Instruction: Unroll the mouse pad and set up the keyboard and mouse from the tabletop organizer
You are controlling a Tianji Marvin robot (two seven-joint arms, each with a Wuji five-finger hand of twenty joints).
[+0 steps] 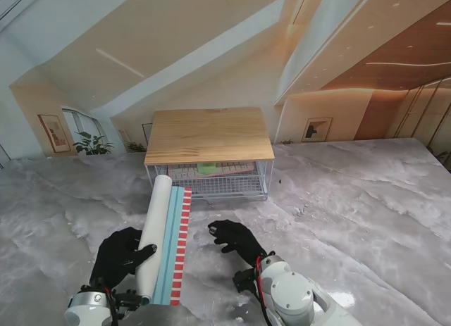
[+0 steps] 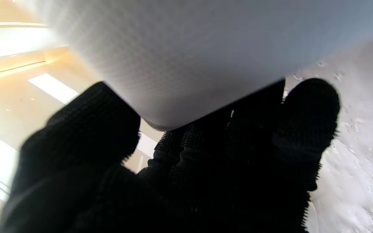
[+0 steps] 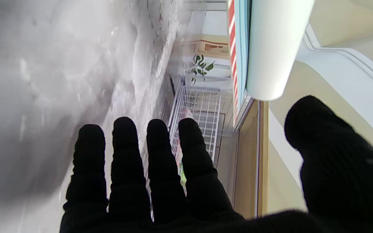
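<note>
Fingers of the left hand wrap the white roll of the mouse pad, thumb across its near part; one blue edge with a red-and-white checked strip already hangs free on the roll's right side. Right hand hovers just beside it, fingers spread and empty, over the grey marble desk. Farther from me, the wire tabletop organizer with a wooden top holds the keyboard, with a green item lying on it.

We see a glossy, marble-veined table and an organizer with a matt wooden top over white wire mesh. The rolled mouse pad looks smooth and matt, finely dimpled up close; both hands wear black knit gloves.
</note>
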